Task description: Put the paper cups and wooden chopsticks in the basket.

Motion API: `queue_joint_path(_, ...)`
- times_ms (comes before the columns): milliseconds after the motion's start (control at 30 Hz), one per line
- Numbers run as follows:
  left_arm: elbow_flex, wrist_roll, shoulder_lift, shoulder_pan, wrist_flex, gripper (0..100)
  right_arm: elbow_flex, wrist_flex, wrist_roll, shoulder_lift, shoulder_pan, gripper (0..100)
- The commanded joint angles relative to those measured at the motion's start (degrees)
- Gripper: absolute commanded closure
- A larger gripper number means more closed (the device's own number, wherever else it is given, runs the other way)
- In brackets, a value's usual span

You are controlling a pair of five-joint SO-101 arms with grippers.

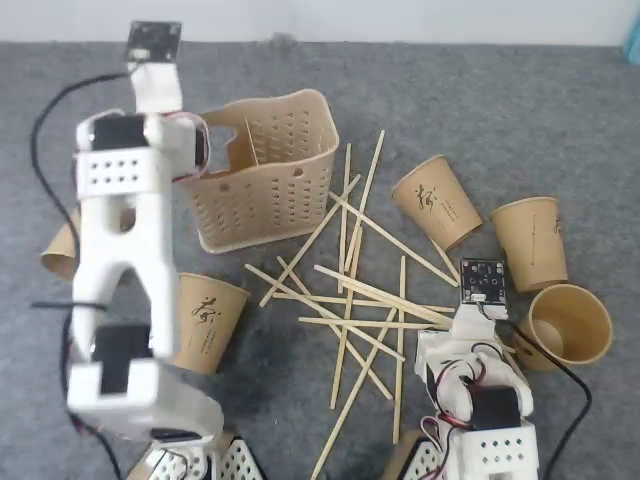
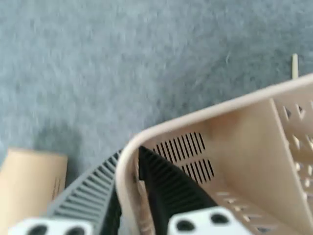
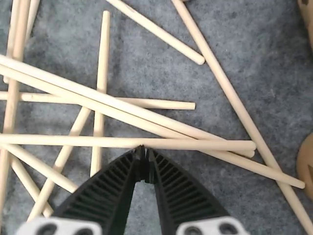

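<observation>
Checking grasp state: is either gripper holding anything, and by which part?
Left gripper clamps the basket by its wall at the rim, one finger inside, one outside. Right gripper is shut, empty, above the chopsticks.

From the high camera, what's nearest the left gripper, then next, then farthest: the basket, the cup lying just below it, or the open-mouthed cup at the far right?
1. Beige perforated plastic basket: the left gripper clamps its wall.
2. Tan paper cup lying on its side: just below the basket.
3. Tan paper cup showing its open mouth: far right.
</observation>
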Motion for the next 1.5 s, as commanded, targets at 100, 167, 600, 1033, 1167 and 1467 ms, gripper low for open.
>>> queue_joint_path(100,-23.9,-4.0,14.7,-0.3,8.0,99,1.1,0.1,-0.2,-1.1,0.7,99.2)
queue_joint_path(167,-29.8,-4.0,17.1,-1.1,11.5,98,1.1,0.1,-0.2,-1.1,0.7,99.2)
queue_joint_path(600,-38.5,-4.2,10.5,-4.6,23.7,79,1.1,0.1,-0.2,-1.1,0.7,99.2)
queue_joint_path(1033,6.9,-7.6,-33.8,-5.7,22.4,79,1.1,0.1,-0.2,-1.1,0.8,99.2)
queue_joint_path(1167,16.1,-7.3,-43.2,-5.4,22.4,79,1.1,0.1,-0.2,-1.1,1.4,99.2)
queue_joint_path(1467,43.7,-8.4,-64.2,-13.1,13.1,79,1.1,0.1,-0.2,-1.2,3.5,99.2)
